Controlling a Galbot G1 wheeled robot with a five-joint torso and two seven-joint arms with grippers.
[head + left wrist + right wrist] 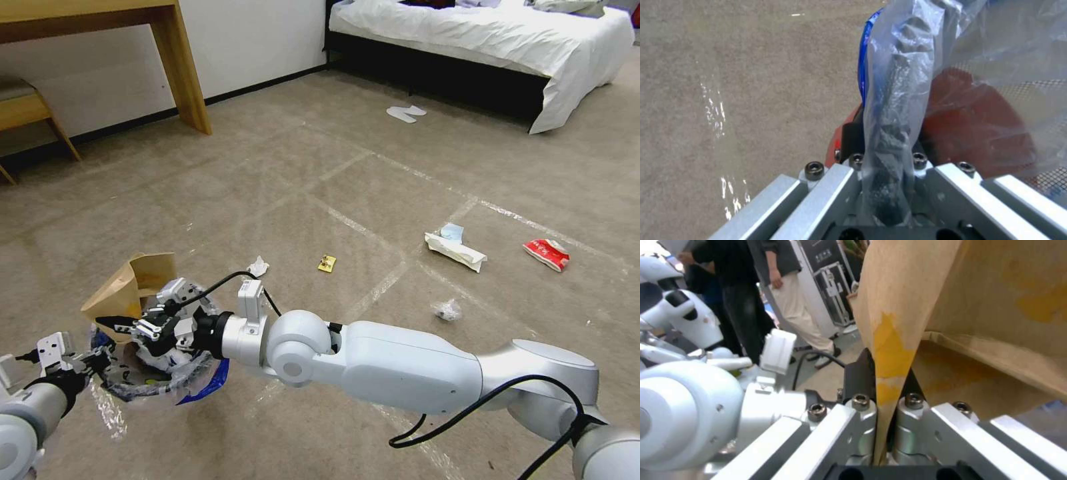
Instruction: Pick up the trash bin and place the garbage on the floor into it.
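Note:
The trash bin, mesh-walled with a crinkly clear liner, hangs just above the carpet at the lower left. My left gripper is shut on its rim; the left wrist view shows that gripper pinching liner at the rim. Over the bin's mouth my right gripper is shut on the brown paper bag, whose edge is pinched between its fingers. More garbage lies on the floor: a white tissue, a tiny yellow wrapper, a white packet, a blue mask, a red-white packet and a crumpled scrap.
A wooden desk leg and a stool stand at the back left. At the back right is a bed, with white slippers in front of it. Tape lines cross the open carpet.

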